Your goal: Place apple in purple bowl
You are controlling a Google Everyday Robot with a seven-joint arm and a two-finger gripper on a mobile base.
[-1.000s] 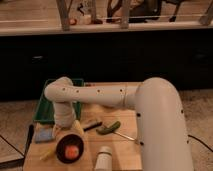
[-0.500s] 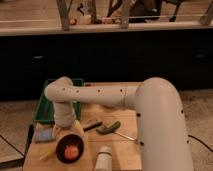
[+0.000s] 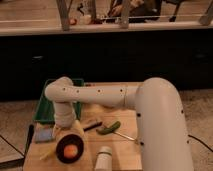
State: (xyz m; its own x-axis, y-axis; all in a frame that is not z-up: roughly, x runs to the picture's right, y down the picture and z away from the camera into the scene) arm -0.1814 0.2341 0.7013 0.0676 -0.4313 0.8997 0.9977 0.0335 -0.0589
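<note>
The apple is a small orange-red fruit lying inside the dark purple bowl at the front left of the wooden table. My gripper hangs from the white arm straight above the bowl, its cream-coloured end just over the bowl's far rim. The gripper is open and does not touch the apple.
A green rectangular tray stands behind the bowl at the table's left. A long green cucumber-like vegetable and a dark utensil lie to the right. A white cylinder stands at the front edge. A blue item lies left of the bowl.
</note>
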